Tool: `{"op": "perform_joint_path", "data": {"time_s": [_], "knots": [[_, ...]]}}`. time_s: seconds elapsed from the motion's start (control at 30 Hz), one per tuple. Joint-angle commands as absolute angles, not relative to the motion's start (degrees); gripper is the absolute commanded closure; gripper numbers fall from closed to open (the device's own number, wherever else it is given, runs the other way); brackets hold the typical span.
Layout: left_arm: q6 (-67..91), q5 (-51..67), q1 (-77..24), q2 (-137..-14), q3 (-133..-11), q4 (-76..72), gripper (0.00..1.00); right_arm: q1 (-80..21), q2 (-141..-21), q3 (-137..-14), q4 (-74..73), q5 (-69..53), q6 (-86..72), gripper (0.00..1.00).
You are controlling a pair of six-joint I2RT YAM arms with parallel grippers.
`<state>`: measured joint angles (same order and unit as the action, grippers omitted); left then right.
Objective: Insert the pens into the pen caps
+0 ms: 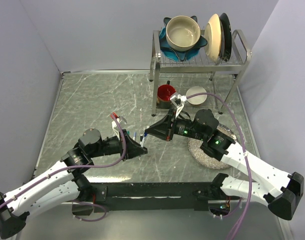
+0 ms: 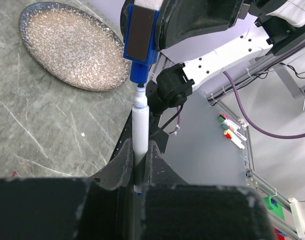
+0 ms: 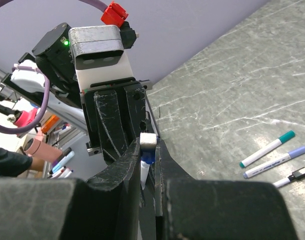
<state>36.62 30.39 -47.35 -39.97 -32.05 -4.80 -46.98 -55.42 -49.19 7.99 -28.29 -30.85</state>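
- Left wrist view: we see the left hand [image 2: 138,155] clenched on a white pen [image 2: 140,125], whose barrel stands out between the fingers.
- The pen's tip sits at the mouth of a blue pen cap [image 2: 140,74], just beyond the left hand's fingertips.
- The right hand [image 3: 148,150] grips that cap, facing the left hand.
- Three capped pens [image 3: 273,161] lie side by side on the counter [image 3: 232,90], touching neither hand.

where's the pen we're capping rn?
Mid-table in the top view, just left of the speckled plate: the pen is clamped in the left gripper, its tip at the mouth of the blue cap that the right gripper holds.
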Motion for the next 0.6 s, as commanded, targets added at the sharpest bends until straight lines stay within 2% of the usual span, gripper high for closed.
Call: {"op": "perform_joint_path", "data": {"time_s": [0.0, 0.57], "knots": [[35.51, 31.29, -47.55, -39.73, -32.34, -6.50, 0.99, -46.93, -55.64, -50.89, 10.90, -30.67, -31.90, 1.00], [35.16, 31.20, -47.55, -40.17, -32.70, -6.33, 0.99, -46.85, -56.16, -51.15, 11.69, -32.87, -33.40, 1.00]]}}
